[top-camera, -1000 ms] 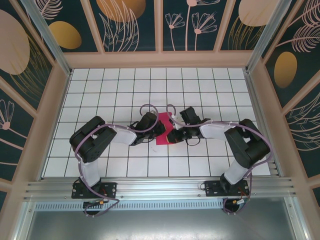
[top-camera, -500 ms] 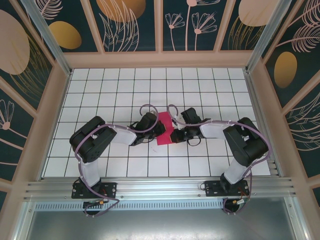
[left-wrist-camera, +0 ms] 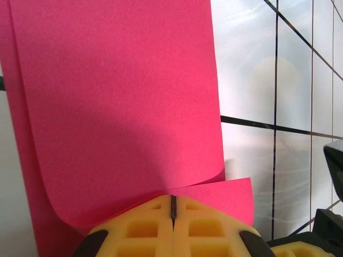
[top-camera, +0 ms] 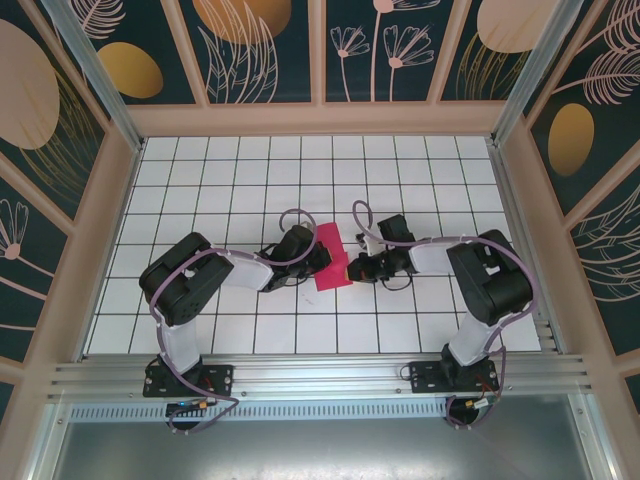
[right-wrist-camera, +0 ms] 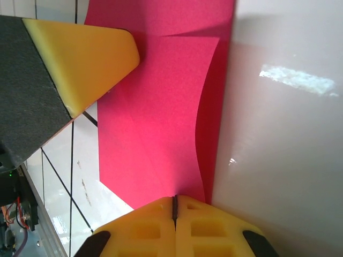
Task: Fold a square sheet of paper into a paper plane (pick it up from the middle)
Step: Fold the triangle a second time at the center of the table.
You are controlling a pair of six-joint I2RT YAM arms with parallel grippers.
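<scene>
The square sheet of paper (top-camera: 331, 257) lies at the table's middle, folded over into a narrow magenta strip between my two grippers. In the left wrist view the paper (left-wrist-camera: 118, 101) shows two layers, and the upper one curls up into the tips of my left gripper (left-wrist-camera: 173, 206), which is shut on it. My left gripper (top-camera: 318, 262) sits at the strip's left side. My right gripper (top-camera: 353, 268) is at the strip's right side, jaws shut. Its tips (right-wrist-camera: 174, 206) rest at the paper's (right-wrist-camera: 161, 118) near edge beside the fold. The left finger (right-wrist-camera: 80, 59) shows at the far end.
White grid tiles (top-camera: 250, 180) cover the table inside a wooden frame (top-camera: 320, 118). Both arms reach inward from the near edge, with loose cables (top-camera: 362, 215) looping above the wrists. An aluminium rail (top-camera: 320, 375) runs along the front.
My right gripper has slid a little to the right, toward the strip's right edge, and more red paper shows. The left gripper has stayed put.
</scene>
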